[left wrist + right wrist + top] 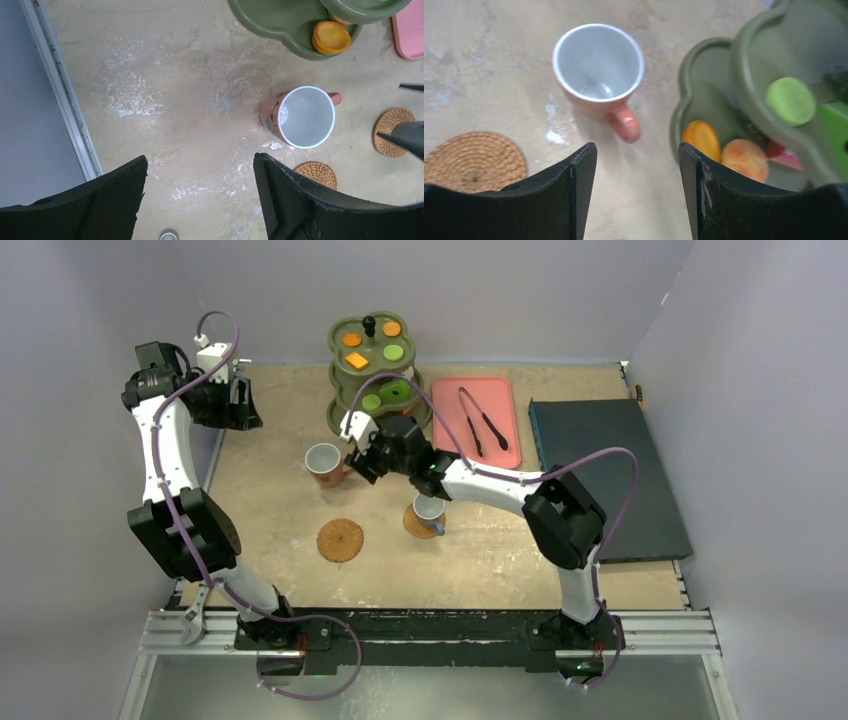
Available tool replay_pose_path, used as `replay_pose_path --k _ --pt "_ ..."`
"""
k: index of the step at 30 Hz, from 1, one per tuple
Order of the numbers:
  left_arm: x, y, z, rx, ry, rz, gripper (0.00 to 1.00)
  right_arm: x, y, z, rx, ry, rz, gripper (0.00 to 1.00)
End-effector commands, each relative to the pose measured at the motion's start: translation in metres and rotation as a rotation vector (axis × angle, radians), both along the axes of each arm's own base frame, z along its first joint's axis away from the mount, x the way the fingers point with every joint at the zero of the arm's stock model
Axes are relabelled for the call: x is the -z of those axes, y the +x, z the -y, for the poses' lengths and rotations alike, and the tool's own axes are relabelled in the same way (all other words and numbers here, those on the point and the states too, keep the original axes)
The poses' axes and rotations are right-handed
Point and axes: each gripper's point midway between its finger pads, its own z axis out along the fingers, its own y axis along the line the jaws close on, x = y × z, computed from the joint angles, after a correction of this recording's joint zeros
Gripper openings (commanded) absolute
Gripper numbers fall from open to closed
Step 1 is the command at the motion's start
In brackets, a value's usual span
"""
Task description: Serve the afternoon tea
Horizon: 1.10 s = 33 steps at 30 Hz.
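The right gripper hovers released and empty above the terracotta cup, which stands just in front of the stand. The grey-blue cup sits on 1 coaster farther forward of the stand. The left gripper, well to the stand's left, gapes empty.

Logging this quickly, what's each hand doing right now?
Left hand: open, holding nothing.
Right hand: open, holding nothing, near the round terracotta cup.
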Motion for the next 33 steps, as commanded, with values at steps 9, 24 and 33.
replay_pose_path --k 9,24,33 --pt "-0.008 -0.006 -0.006 0.003 -0.008 0.021 0.77 -0.003 0.016 -0.02 -0.281 -0.002 0.1 0.68" --pt "-0.004 -0.003 -0.011 -0.016 -0.018 0.013 0.76 0.022 0.026 -0.047 -0.284 -0.011 0.085 0.66" --pt "-0.004 -0.002 -0.011 -0.014 -0.023 0.016 0.75 0.022 -0.009 -0.05 -0.277 -0.035 0.059 0.6"
